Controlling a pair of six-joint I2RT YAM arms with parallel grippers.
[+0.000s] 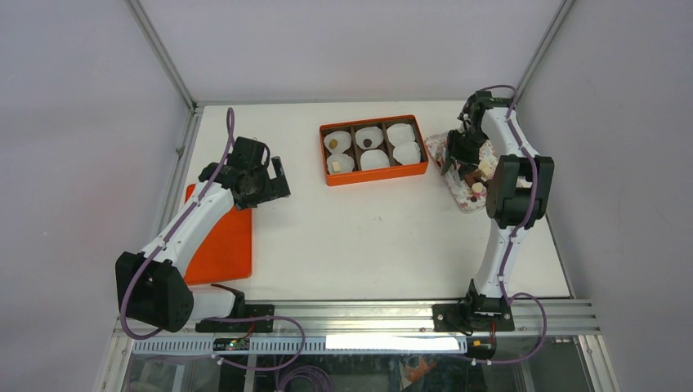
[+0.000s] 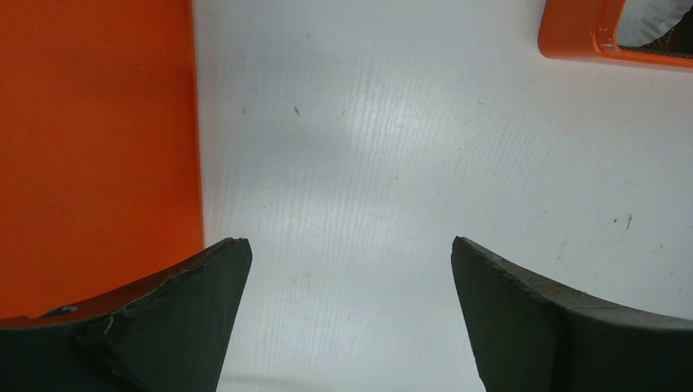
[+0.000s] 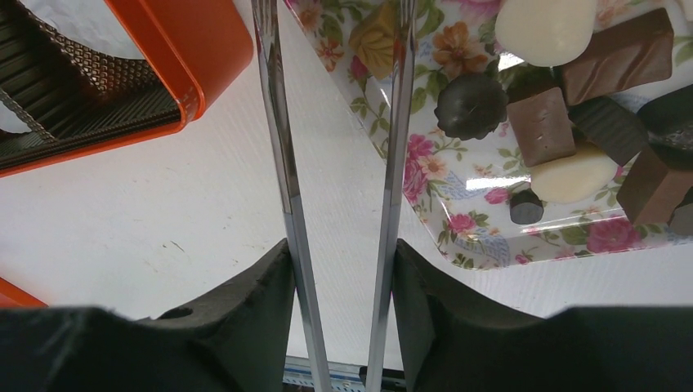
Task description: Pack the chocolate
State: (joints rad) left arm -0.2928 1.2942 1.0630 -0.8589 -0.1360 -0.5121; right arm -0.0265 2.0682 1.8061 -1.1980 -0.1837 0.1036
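Brown, tan and cream chocolate is lying heaped on the floral tray, right gripper pinching metal tongs at its edge, left gripper hanging spread wide over the table.

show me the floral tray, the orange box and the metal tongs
floral tray [image 3: 433, 163], right wrist view, bare patterned floor near its corner
orange box [image 1: 377, 175], top external view, middle of its near wall
metal tongs [image 3: 282, 163], right wrist view, left blade, partway up
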